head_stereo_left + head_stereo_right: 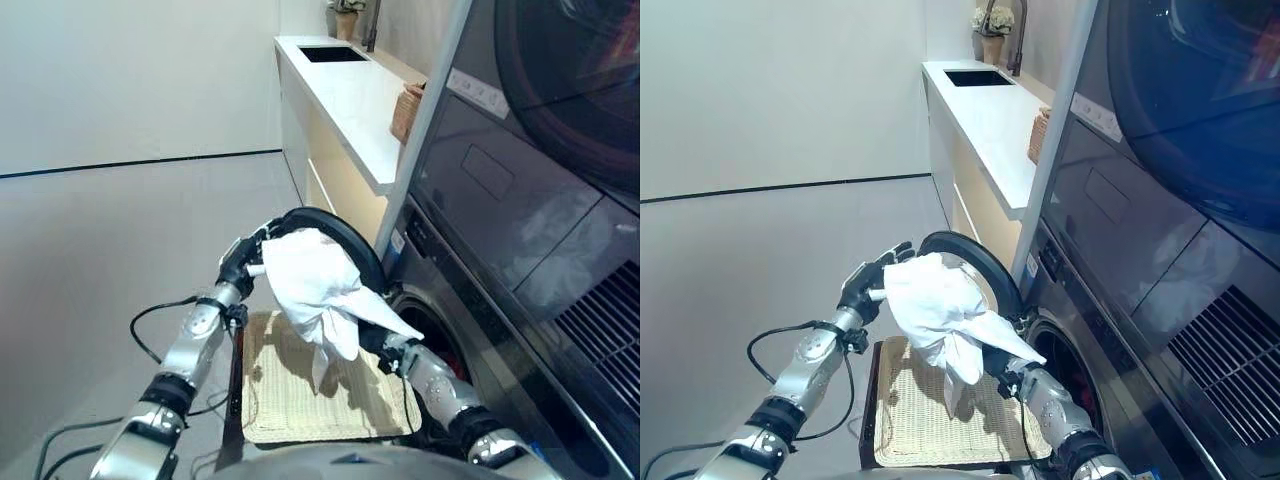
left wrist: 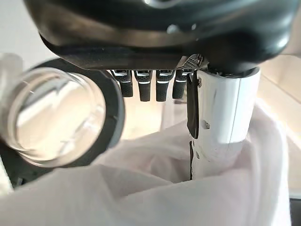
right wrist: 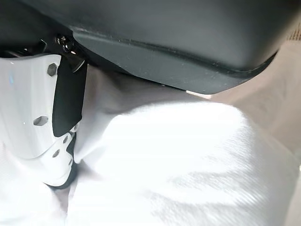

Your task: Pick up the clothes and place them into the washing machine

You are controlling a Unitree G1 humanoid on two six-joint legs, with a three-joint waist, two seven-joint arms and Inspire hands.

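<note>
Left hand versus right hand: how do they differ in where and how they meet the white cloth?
The left hand is at the upper end of the white cloth, fingers straight, in plain sight. The right hand sits lower, near the washing machine opening, mostly covered by the cloth, so its fingers are hidden. Both carry the cloth above the wicker basket.

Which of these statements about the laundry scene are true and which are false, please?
1. The white garment is held up between both robot hands. True: the left robot hand and the right robot hand are both at it.
2. The garment lies flat in the wicker basket. False: it hangs above the basket.
3. The washing machine door is shut. False: it stands open behind the garment.
4. A countertop with a sink runs along beside the stacked machines. True.
5. The garment is already inside the drum. False: it is outside, in front of the door.
</note>
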